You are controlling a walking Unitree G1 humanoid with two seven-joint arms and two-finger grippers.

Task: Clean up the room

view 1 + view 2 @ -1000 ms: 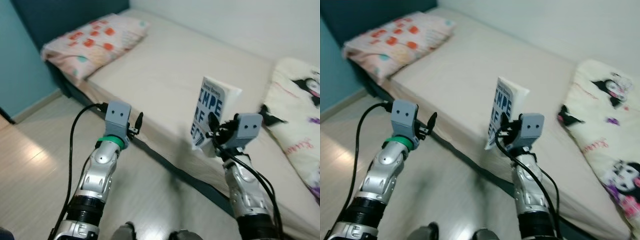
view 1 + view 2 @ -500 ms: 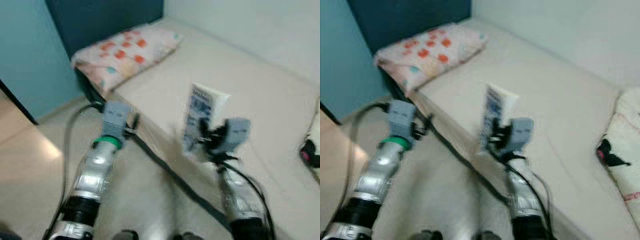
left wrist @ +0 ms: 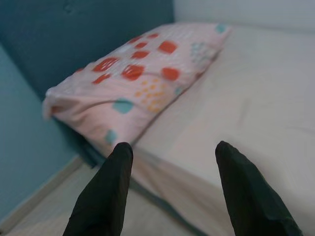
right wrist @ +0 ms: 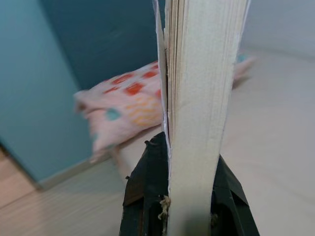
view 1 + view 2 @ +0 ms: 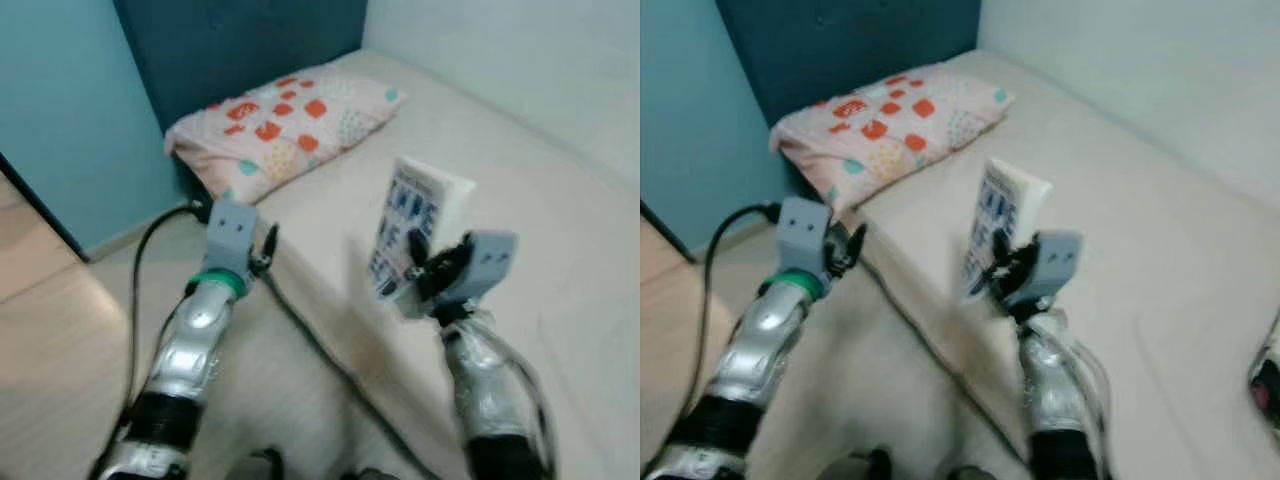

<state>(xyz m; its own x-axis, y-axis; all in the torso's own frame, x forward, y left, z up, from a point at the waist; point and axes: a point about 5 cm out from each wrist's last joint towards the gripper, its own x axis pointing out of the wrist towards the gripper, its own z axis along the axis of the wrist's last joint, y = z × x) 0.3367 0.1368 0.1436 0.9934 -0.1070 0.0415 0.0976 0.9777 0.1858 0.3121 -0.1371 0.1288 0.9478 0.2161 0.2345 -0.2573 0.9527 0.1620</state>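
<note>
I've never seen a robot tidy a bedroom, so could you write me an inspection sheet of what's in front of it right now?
Surface: bed with a bare beige sheet.
Job's things: book, held upright over the bed edge.
Clutter: patterned pillow at the head of the bed.
End effectors: right end effector shut on the book; left end effector open, holding nothing.
Cables: black cable along the left arm.
Surroundings: dark blue headboard, teal wall, light floor.

Motion blur smears the cover lettering of the book (image 5: 412, 232), so its title cannot be read. The right gripper (image 4: 183, 189) hides the book's lower edge, but its upper end is in full view
</note>
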